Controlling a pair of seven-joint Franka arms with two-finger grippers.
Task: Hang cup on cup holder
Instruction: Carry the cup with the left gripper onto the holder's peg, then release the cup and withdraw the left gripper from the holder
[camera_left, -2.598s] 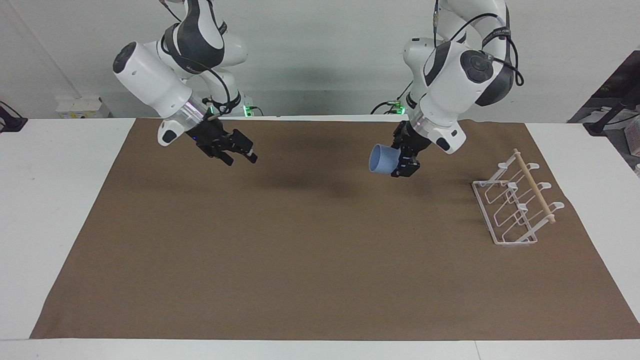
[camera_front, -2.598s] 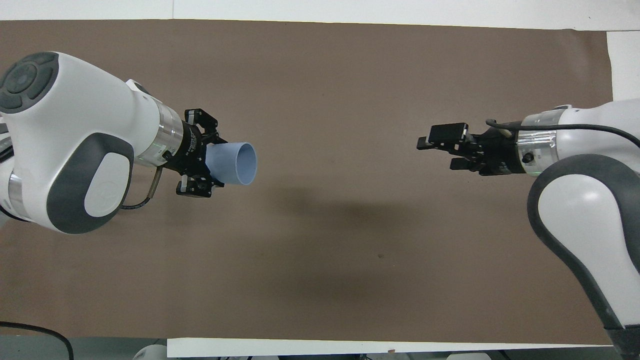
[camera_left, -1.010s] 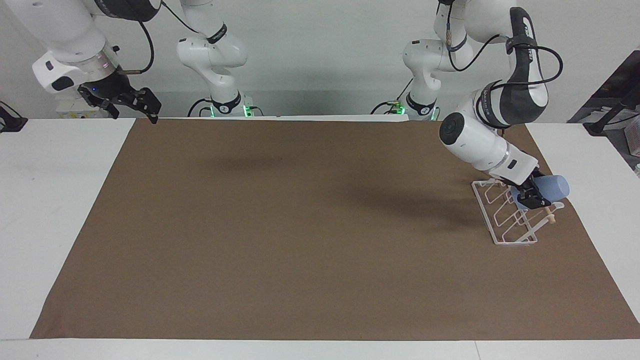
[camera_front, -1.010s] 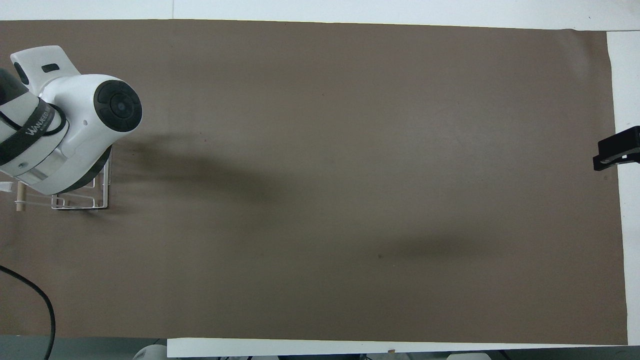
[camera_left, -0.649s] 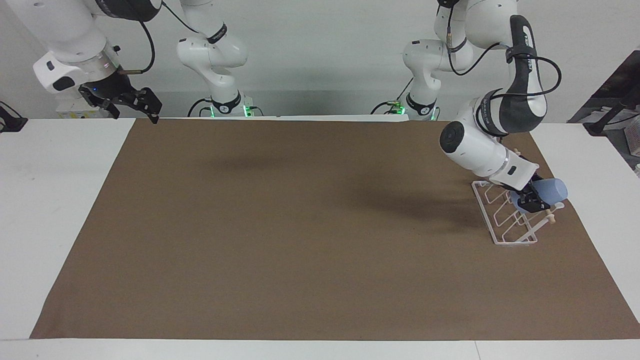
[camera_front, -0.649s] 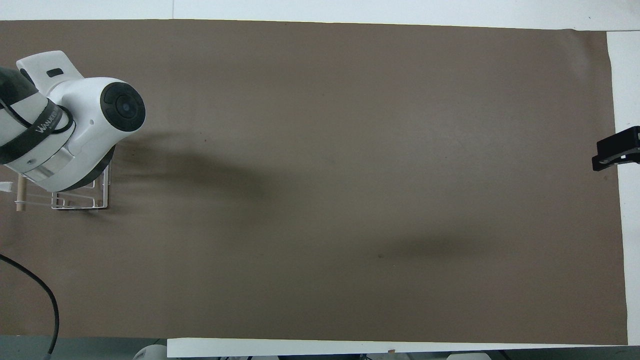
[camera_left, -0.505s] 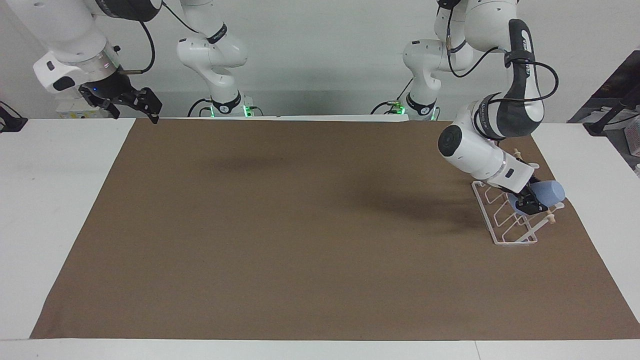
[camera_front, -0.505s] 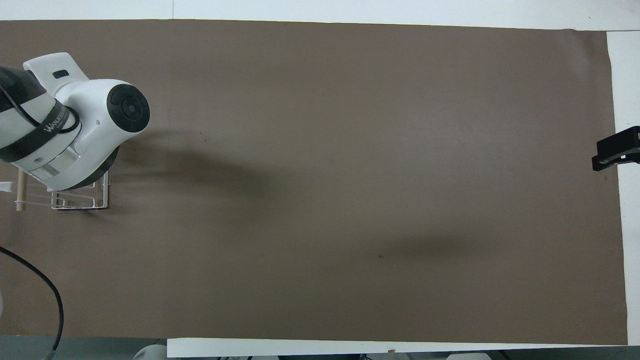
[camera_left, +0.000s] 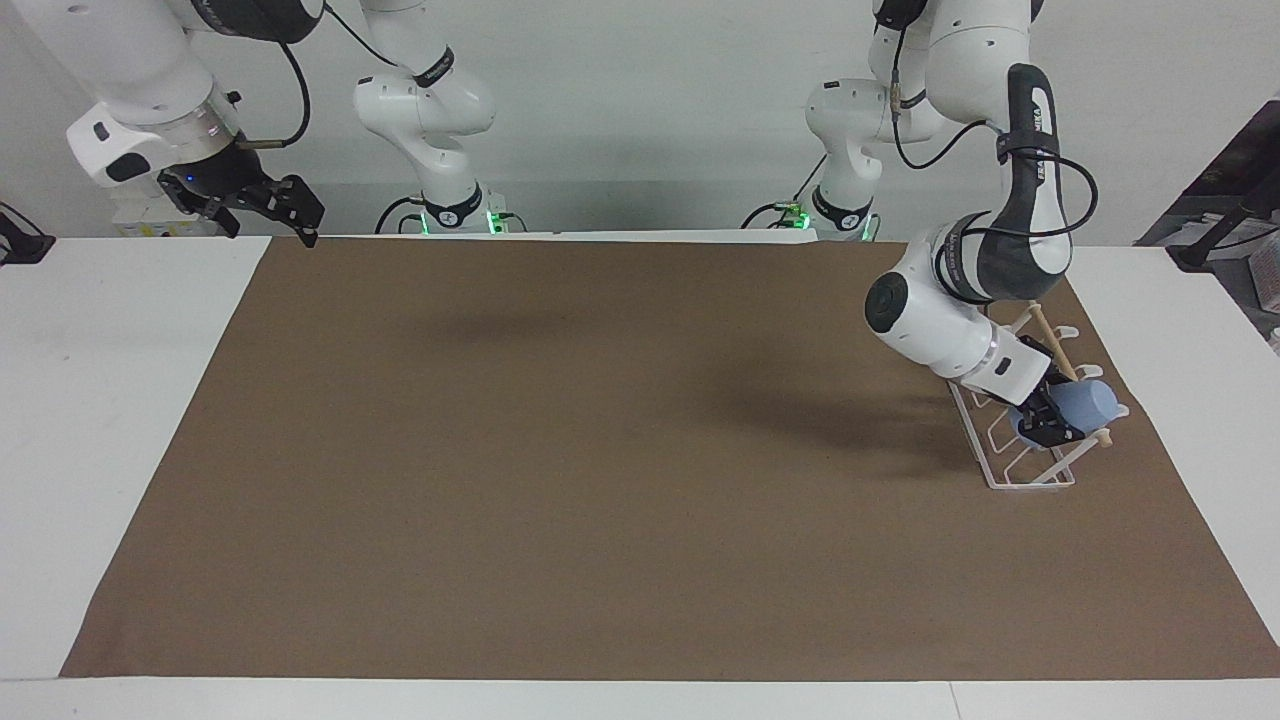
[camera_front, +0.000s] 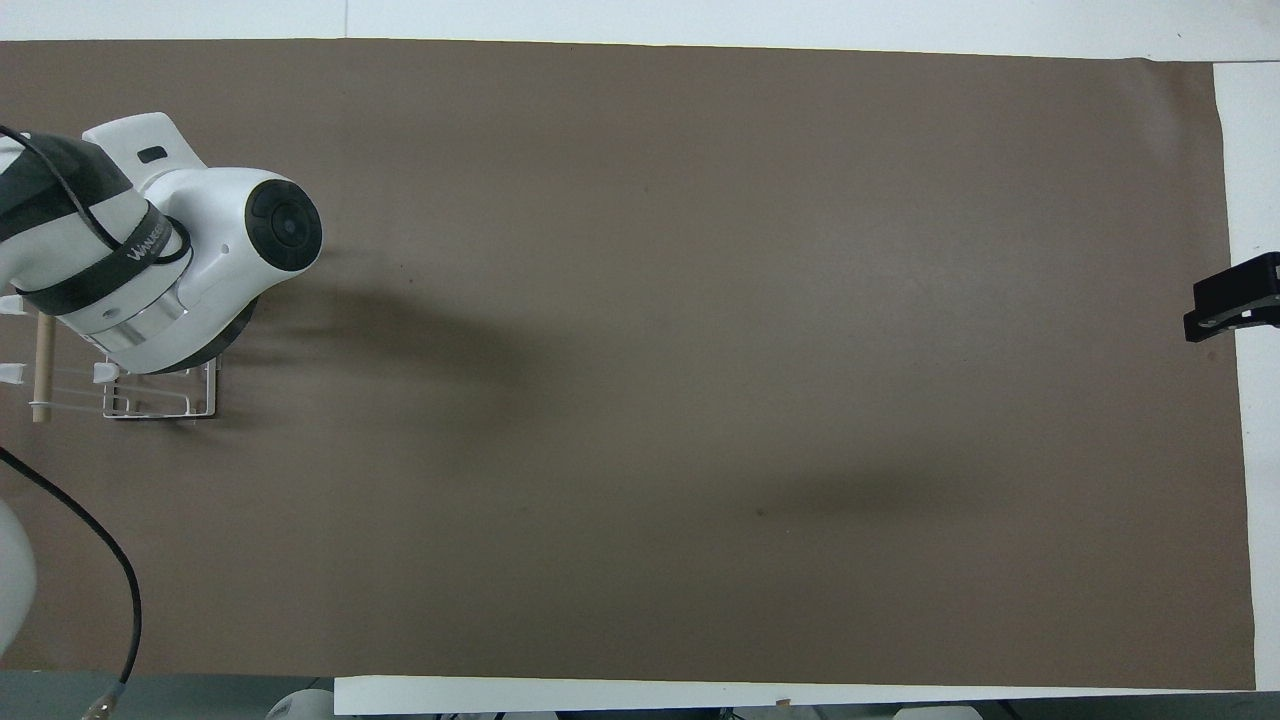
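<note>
At the right edge of the facing frame, my left hand (camera_left: 1045, 425) is clamped on the cup (camera_left: 1085, 405), holding it tilted over the cup holder (camera_left: 1000, 470), down among the prongs beside the wooden dowel (camera_left: 1045, 335); I cannot tell whether cup and wire touch. From overhead, the arm hides the cup. My right hand (camera_left: 262, 208) waits at upper left, fingers apart and holding nothing, above the desk (camera_left: 100, 400) corner beside the brown mat (camera_left: 600, 450).
</note>
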